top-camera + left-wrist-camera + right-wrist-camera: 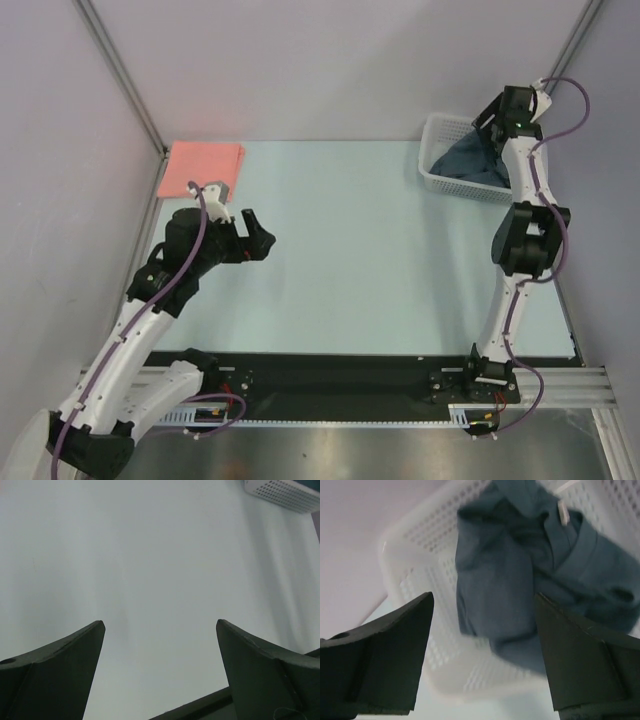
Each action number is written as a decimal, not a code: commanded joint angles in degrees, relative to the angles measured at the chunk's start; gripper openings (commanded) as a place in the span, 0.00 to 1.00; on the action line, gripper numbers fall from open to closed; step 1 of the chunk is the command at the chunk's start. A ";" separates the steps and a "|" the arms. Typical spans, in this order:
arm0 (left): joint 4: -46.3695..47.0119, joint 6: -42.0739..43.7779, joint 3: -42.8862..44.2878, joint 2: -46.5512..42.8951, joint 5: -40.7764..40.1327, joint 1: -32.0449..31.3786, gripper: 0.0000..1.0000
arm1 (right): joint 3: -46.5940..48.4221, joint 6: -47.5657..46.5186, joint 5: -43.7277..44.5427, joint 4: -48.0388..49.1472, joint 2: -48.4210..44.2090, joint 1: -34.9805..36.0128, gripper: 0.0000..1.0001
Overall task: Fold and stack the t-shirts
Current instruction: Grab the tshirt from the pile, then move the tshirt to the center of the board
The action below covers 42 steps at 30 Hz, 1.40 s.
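Note:
The salmon-pink t-shirt [203,168] lies as a folded rectangle at the table's far left corner. The dark slate blue-grey t-shirt [473,163] lies crumpled in the white mesh basket [436,135] at the far right; the right wrist view shows it bunched inside [520,570]. My right gripper [487,118] hangs open and empty above the basket, its fingertips [422,605] wide apart over the shirt. My left gripper [258,232] is open and empty over bare table, to the right of and nearer than the pink shirt; its fingertips [97,630] frame only tabletop.
The pale blue table [360,260] spreads between the two shirts. Grey walls and a metal post [120,70] close the back and left sides. A black rail [340,375] runs along the near edge. The basket's corner shows in the left wrist view [285,492].

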 commanded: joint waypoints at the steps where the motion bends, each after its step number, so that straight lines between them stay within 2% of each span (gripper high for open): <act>1: -0.45 8.36 1.57 2.08 9.26 2.26 1.00 | 13.35 -5.48 3.68 -2.41 10.36 -1.13 0.85; 2: -0.45 9.32 1.48 2.61 9.61 2.35 1.00 | 19.38 -6.01 3.42 -3.02 15.34 -1.04 0.85; 4: -0.27 10.90 1.75 3.67 9.88 2.35 1.00 | 25.38 -8.11 4.46 -5.12 20.64 -0.69 0.87; 6: -0.27 11.78 2.36 4.19 9.10 2.35 1.00 | 24.55 -11.01 2.73 -3.48 21.72 -0.60 0.90; 10: -0.10 13.37 2.19 4.02 6.99 1.57 1.00 | 16.99 -19.28 -4.49 8.37 21.98 -0.16 0.89; 13: -1.41 14.60 2.80 4.11 4.71 0.42 1.00 | 19.17 -20.61 -7.83 10.24 26.37 -0.16 0.87; 16: -2.47 15.13 3.15 3.85 3.82 0.07 1.00 | 25.30 -20.70 -7.75 8.67 31.99 0.45 0.71; 17: -2.73 15.04 3.15 3.67 3.73 0.07 1.00 | 26.81 -20.87 -7.49 8.05 32.79 0.71 0.49; 19: -2.82 14.69 3.42 3.58 3.90 0.07 1.00 | 28.41 -21.31 -5.20 8.39 32.80 1.33 0.33; 20: -3.00 14.52 3.50 3.67 4.17 0.07 1.00 | 28.23 -21.40 -3.89 9.01 32.19 1.59 0.05; 21: -3.00 14.25 3.76 3.67 4.34 0.07 1.00 | 28.41 -21.49 -3.01 9.71 31.23 1.60 0.00; 25: -2.82 11.62 4.64 3.32 4.87 0.07 1.00 | 34.02 -18.51 1.83 9.28 24.82 1.16 0.00; 28: -2.91 8.47 6.22 3.14 5.31 0.07 1.00 | 33.60 -18.76 3.41 12.60 13.49 2.38 0.00; 33: -2.56 1.43 8.51 2.70 7.50 0.42 1.00 | 32.28 -18.14 2.80 11.30 -3.81 5.81 0.00; 36: -3.52 -3.05 9.13 1.65 9.70 1.03 1.00 | 31.32 -17.01 2.19 7.27 -11.64 9.93 0.00; 42: -6.42 -9.73 7.90 -4.23 9.53 1.91 1.00 | 27.54 -20.08 4.37 0.33 -23.86 24.61 0.00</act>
